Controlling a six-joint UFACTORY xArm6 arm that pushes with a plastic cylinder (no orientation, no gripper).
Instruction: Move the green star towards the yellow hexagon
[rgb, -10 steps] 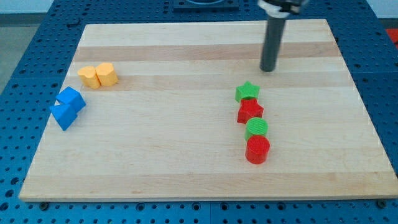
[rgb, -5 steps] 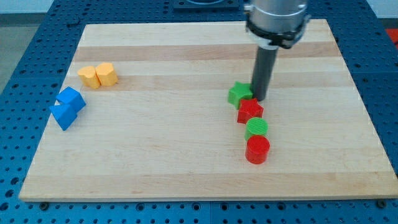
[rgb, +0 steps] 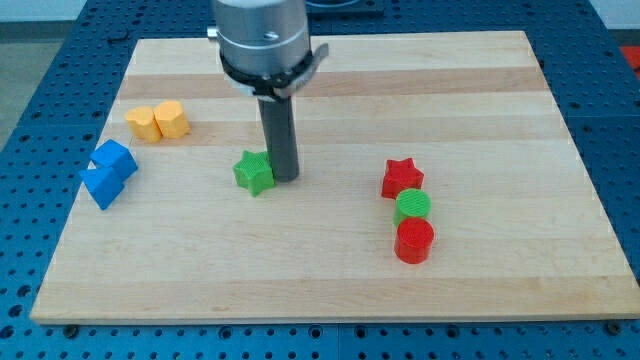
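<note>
Green star (rgb: 254, 172) shoved leftward across desk (rgb: 330, 260) away from red star (rgb: 401, 178), my tip (rgb: 286, 179) touching its right side, plain rod tool with nothing to open or pinch, yellow hexagon (rgb: 171, 119) further up-left beyond the star.

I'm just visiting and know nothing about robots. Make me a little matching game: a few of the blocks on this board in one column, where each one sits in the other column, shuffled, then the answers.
Column 1
1. green star
2. red star
3. red cylinder
4. blue blocks

Column 2
A. near the board's left edge in the view
B. right beside my tip, on its left in the view
C. top of the row of three at the view's right
D. bottom of that row, just below the green cylinder

Pairs: 1-B, 2-C, 3-D, 4-A
</note>
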